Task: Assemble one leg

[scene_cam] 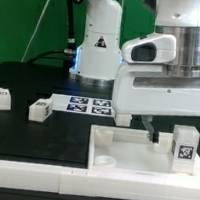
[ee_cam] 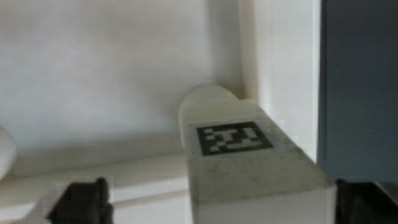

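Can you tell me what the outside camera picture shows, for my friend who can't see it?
A big white robot arm reaches down so its gripper hangs over a large white tray-like piece on a black table. A small white leg with a checkered marker stands by the gripper, two more blocks lie toward the exterior view's left, and the marker board lies behind.
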